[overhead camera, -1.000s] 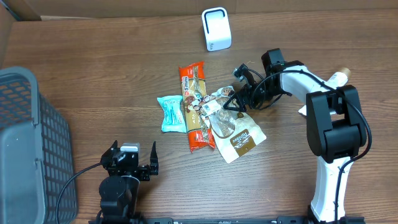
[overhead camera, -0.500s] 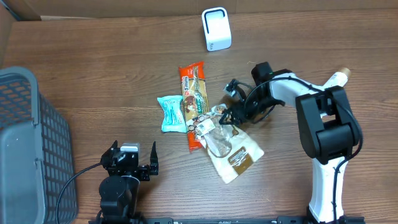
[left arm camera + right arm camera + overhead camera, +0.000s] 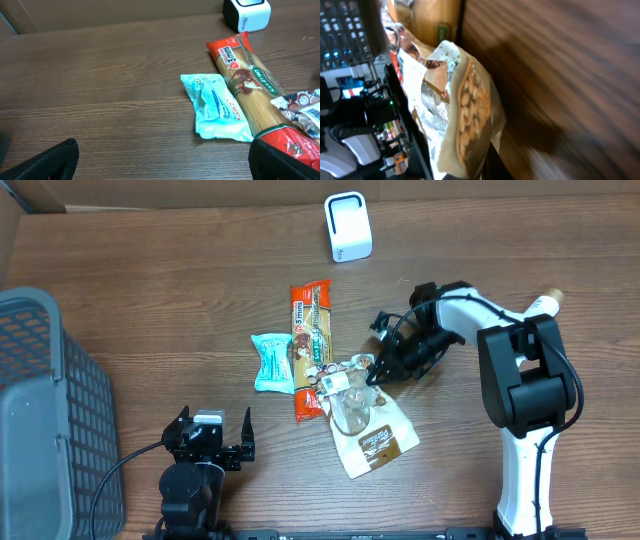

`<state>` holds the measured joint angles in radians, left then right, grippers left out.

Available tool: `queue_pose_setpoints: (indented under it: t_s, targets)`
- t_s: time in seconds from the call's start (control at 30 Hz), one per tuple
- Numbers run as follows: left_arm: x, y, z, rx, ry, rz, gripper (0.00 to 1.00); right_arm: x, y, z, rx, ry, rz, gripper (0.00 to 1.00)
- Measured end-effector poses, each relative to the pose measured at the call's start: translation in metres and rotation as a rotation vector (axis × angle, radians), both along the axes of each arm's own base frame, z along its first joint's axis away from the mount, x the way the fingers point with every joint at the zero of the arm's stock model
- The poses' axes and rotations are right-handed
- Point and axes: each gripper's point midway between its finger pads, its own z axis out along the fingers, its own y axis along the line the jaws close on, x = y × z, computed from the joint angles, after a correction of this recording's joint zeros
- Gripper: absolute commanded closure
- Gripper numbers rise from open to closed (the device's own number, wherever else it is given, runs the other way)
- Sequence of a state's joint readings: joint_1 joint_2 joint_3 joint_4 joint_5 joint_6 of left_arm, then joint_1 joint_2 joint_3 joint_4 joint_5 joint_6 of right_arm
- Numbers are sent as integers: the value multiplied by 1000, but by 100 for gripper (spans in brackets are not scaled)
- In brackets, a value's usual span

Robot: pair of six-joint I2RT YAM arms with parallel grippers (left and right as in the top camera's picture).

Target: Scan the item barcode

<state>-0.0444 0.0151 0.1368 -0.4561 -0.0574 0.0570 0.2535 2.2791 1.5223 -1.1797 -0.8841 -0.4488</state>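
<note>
At the near edge of the worktop (image 3: 150, 300), the left hand (image 3: 215, 426) rests with its fingers spread wide, holding nothing. A grey mesh basket (image 3: 45, 410) stands at the left edge. Toward the middle, right of centre, lies the nut pouch (image 3: 372, 438), its brown printed end nearer and its clear upper part angled away. The right hand (image 3: 378, 370) is closed on the pouch's far top corner, and its wrist view shows the crumpled film close against the fingers. Left of the pouch, a long pasta packet (image 3: 310, 345) lies lengthwise with the pouch's top edge overlapping it. A teal packet (image 3: 272, 362) sits against the pasta's left side. The white scanner (image 3: 347, 227) stands upright by the far edge, well apart from the pouch.
</note>
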Motion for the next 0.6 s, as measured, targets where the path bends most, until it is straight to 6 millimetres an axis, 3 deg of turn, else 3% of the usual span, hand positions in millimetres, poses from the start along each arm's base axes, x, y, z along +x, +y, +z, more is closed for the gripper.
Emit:
queue_pose_setpoints:
  t_s: [0.3, 0.4, 0.47, 0.6]
  targets:
    - [0, 0, 0, 0, 0, 0, 1, 37, -11, 47, -70, -54, -51, 96]
    - [0, 0, 0, 0, 0, 0, 0, 45, -11, 84, -64, -149, -67, 96]
    - [0, 0, 0, 0, 0, 0, 1, 46, -11, 119, -45, -233, -83, 96]
    - [0, 0, 0, 0, 0, 0, 0, 40, -12, 162, -22, -317, -97, 96]
